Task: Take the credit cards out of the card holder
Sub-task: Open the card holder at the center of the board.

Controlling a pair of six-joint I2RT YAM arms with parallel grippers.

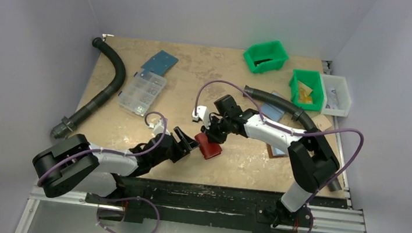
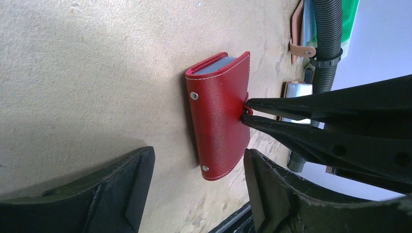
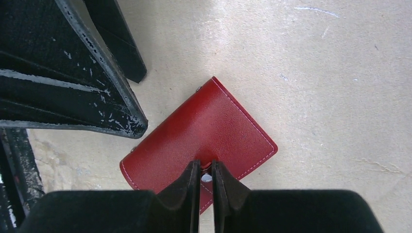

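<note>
right claw (image 3: 206,170) tight on tab (image 2: 246,108) of card holder (image 3: 204,131), left claw (image 2: 199,154) wide apart alongside

Glossy, grained, leather-like card holder (image 3: 204,131) on matt, rough wooden table (image 3: 316,73).

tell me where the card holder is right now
In the top view the card holder lies closed on the table, front centre; the right end effector pinches its edge, with the open left end effector just left of it.
</note>
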